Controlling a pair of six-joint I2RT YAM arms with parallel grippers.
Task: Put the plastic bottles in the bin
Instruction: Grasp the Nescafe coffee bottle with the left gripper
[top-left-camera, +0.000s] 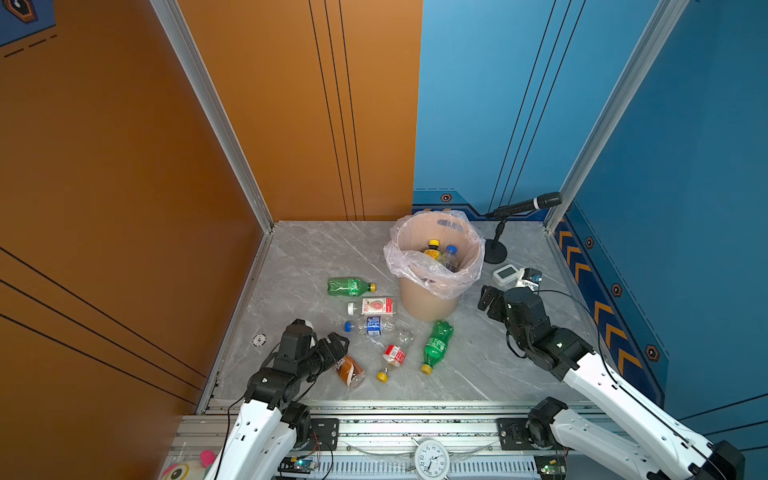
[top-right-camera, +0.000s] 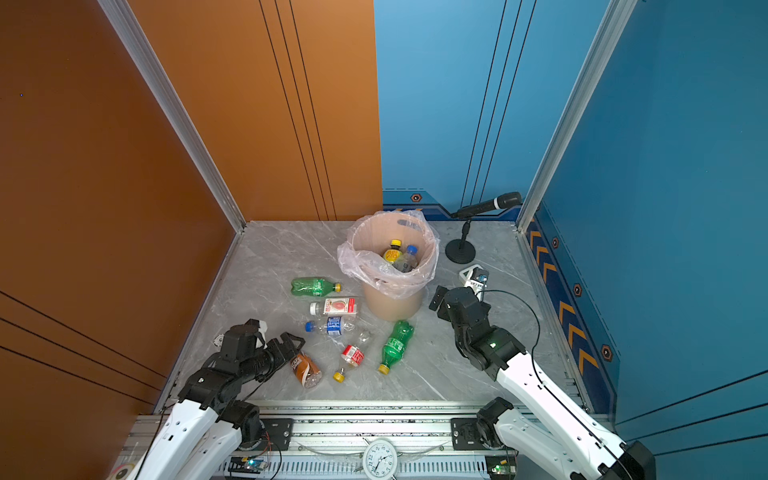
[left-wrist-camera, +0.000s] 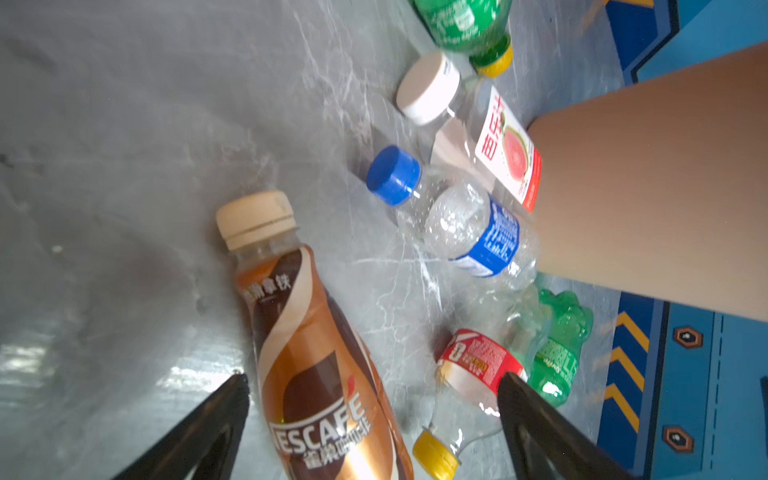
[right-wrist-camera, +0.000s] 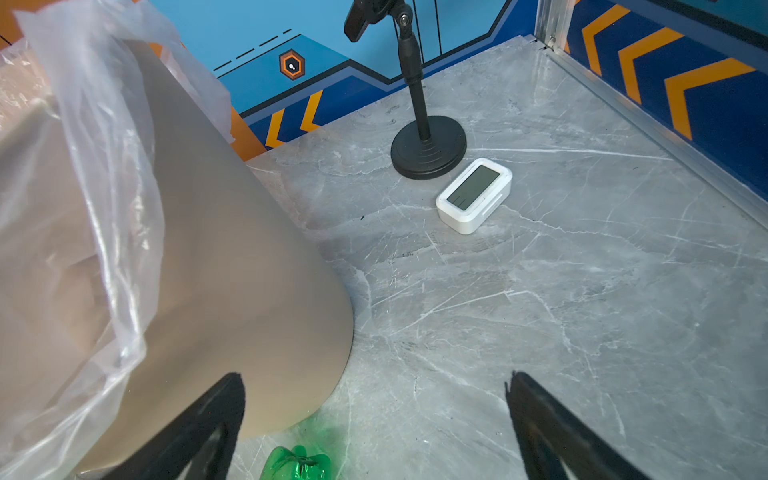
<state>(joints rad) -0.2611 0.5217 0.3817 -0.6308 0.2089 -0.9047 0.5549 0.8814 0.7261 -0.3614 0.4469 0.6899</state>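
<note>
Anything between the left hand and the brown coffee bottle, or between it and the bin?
Nothing blocks the left hand: it is open around the brown coffee bottle. Toward the bin, the blue-capped bottle and white-capped bottle lie between; lifting should clear them.

You get a green bottle left of the bin (top-left-camera: 424, 299); right of it, the microphone stand (top-left-camera: 495, 251) and white display box (top-left-camera: 505, 274) stand in your way.
</note>
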